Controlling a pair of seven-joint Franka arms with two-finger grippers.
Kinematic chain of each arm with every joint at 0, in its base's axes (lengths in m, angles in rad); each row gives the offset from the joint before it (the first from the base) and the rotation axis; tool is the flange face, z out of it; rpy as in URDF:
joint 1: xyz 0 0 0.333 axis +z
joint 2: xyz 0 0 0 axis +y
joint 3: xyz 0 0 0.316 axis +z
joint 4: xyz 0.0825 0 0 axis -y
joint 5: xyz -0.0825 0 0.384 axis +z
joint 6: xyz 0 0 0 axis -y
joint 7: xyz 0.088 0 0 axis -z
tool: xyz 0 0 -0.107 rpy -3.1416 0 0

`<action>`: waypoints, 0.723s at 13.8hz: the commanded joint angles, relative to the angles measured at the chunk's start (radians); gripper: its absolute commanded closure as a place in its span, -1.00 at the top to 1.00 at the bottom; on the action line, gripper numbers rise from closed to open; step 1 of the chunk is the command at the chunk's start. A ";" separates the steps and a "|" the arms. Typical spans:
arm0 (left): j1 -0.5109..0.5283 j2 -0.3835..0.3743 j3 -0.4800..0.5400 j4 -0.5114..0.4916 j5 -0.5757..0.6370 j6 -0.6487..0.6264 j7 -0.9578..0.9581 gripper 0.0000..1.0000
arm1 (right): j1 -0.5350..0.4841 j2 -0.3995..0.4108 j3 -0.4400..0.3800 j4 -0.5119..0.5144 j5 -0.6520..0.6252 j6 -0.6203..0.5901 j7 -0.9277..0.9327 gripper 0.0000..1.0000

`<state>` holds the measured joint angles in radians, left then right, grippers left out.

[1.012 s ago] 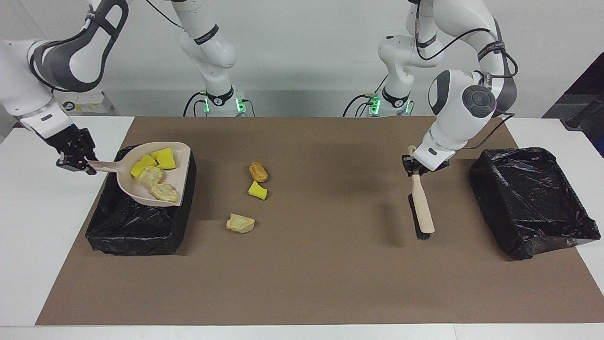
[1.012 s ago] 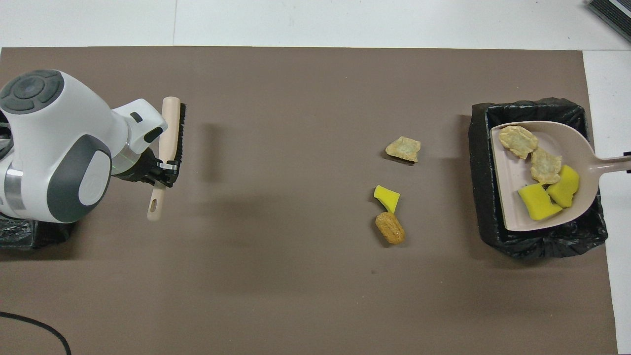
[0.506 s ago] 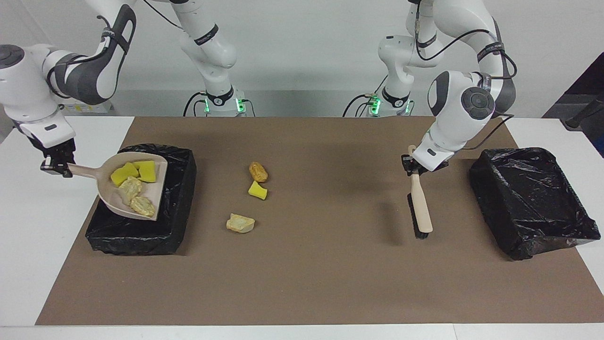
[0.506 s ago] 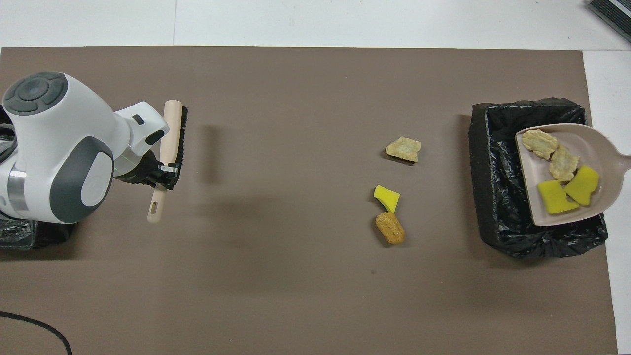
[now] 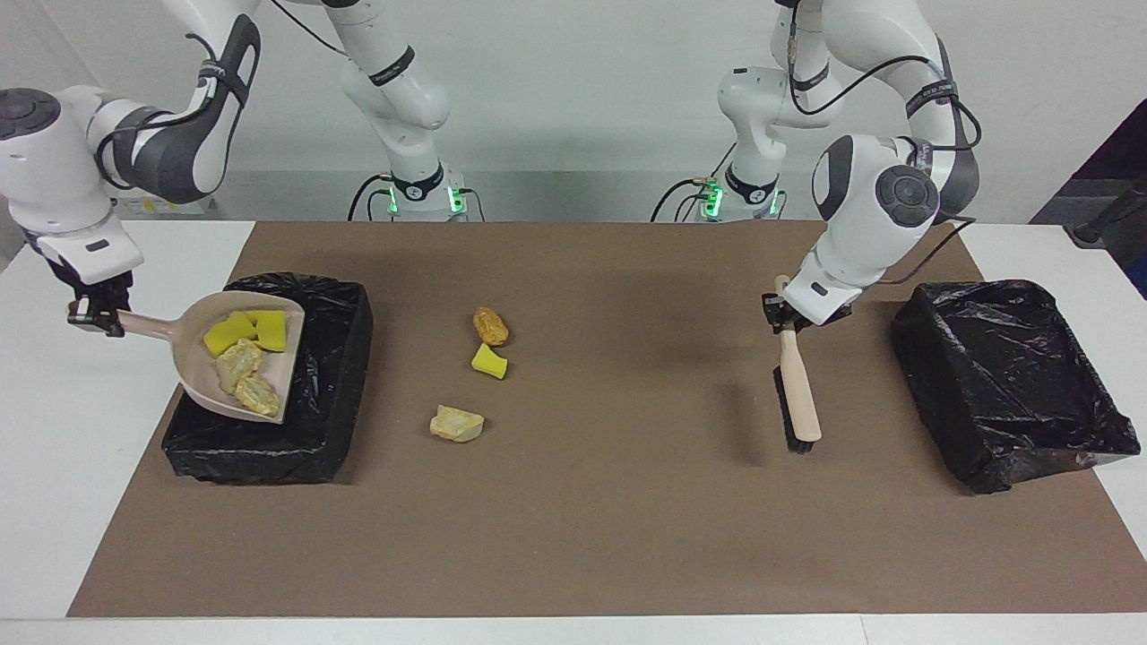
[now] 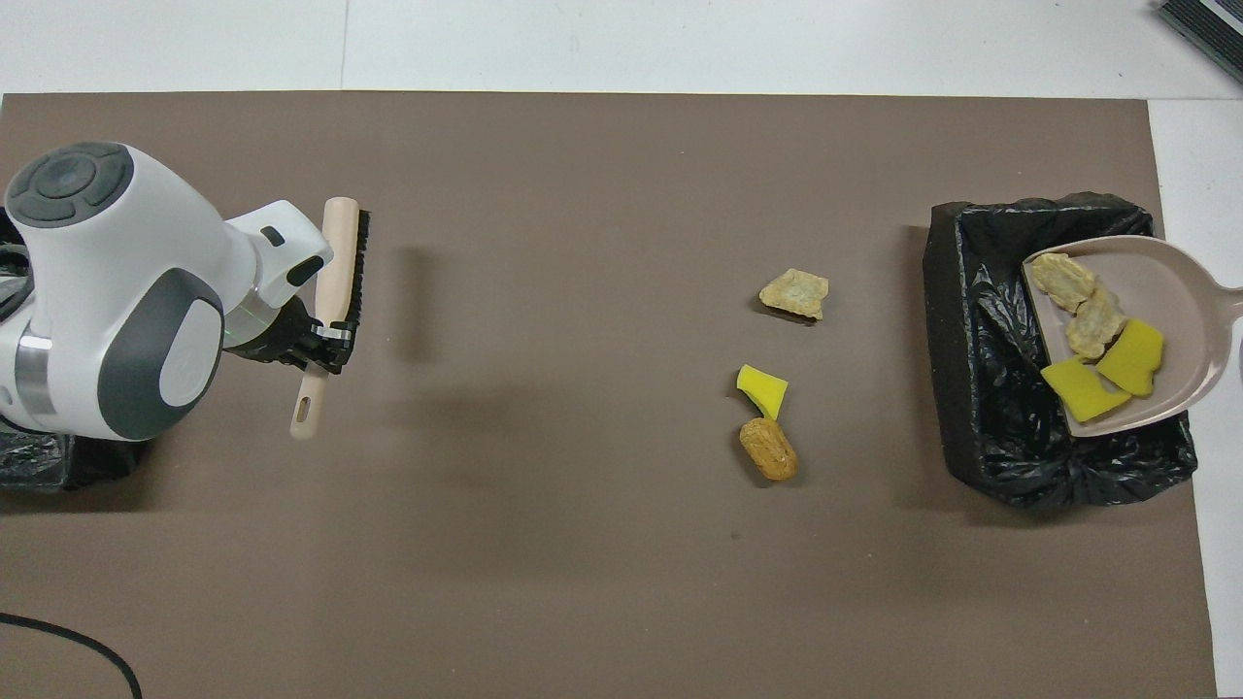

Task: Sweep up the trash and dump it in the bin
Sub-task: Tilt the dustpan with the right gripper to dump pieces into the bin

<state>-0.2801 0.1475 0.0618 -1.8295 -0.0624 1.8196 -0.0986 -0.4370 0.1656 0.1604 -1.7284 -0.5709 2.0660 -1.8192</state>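
Observation:
My right gripper (image 5: 94, 317) is shut on the handle of the beige dustpan (image 5: 199, 369), which hangs tilted over the black-lined bin (image 5: 333, 394) at the right arm's end of the table. Several pieces of trash (image 5: 240, 351), yellow sponge and tan chunks, lie in the dustpan (image 6: 1170, 301) near its lip. Three more pieces lie on the mat: an orange-brown chunk (image 5: 490, 326), a yellow sponge piece (image 5: 489, 361) and a tan chunk (image 5: 456, 424). My left gripper (image 5: 787, 322) is shut on the handle of the beige brush (image 5: 799, 394), held above the mat with the bristles down.
A second black-lined bin (image 5: 1013, 376) stands at the left arm's end of the table, partly under the left arm in the overhead view. A brown mat (image 5: 627, 520) covers the table. A black cable (image 6: 68, 646) hangs from the left arm above the mat.
The right gripper carried the dustpan toward the right arm's end of the table and tipped it more; the trash slid toward its lip. The left arm and brush hardly moved.

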 commanded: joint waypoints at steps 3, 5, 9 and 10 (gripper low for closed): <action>0.010 -0.023 -0.008 -0.022 0.018 -0.008 0.010 -1.00 | 0.110 -0.032 0.004 0.001 -0.171 -0.104 0.121 -1.00; 0.012 -0.023 -0.008 -0.022 0.018 -0.007 0.011 -1.00 | 0.139 -0.041 0.002 0.003 -0.233 -0.133 0.147 -1.00; 0.009 -0.023 -0.008 -0.022 0.018 -0.005 0.010 -1.00 | 0.205 -0.093 0.002 0.001 -0.365 -0.219 0.260 -1.00; 0.007 -0.023 -0.008 -0.022 0.018 -0.002 0.008 -1.00 | 0.227 -0.101 0.002 0.003 -0.389 -0.251 0.285 -1.00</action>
<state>-0.2801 0.1473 0.0614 -1.8299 -0.0624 1.8169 -0.0980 -0.2403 0.0957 0.1619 -1.7193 -0.9036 1.8656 -1.5863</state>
